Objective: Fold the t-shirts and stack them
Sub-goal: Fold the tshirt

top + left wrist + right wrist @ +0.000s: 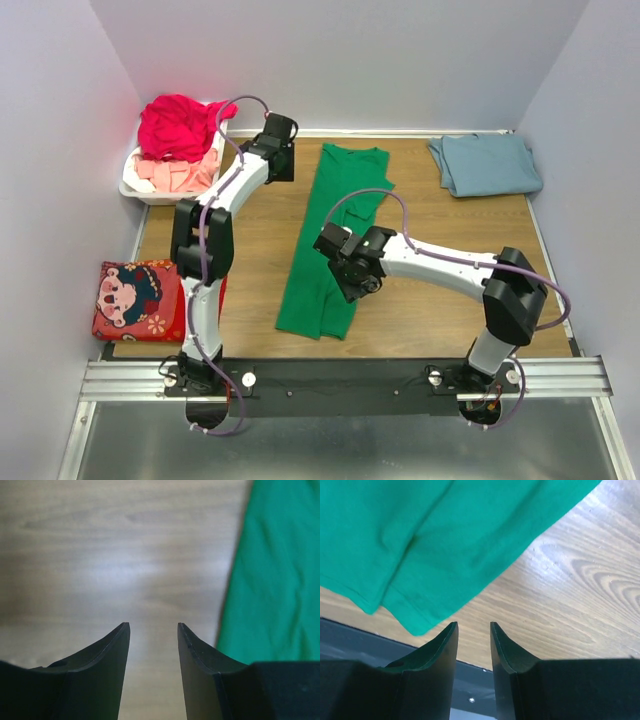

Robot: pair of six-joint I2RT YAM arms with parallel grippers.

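A bright green t-shirt [332, 240], folded into a long narrow strip, lies down the middle of the wooden table [450, 310]. A dusty blue-grey t-shirt [485, 163] lies folded at the back right. A magenta-red t-shirt [180, 125] and a pale pink one [175, 176] are heaped in the white basket. My left gripper [281, 168] is open and empty over bare wood [125, 555], just left of the green shirt's collar end [275, 580]. My right gripper [350, 282] is open and empty above the green shirt's lower part, its hem [445, 545] just ahead of the fingertips.
The white plastic basket [135, 185] stands at the back left corner. A red cushion with a cartoon face [140, 298] lies at the near left. A black rail [340, 385] runs along the near edge, also in the right wrist view [365, 640]. Walls close in three sides.
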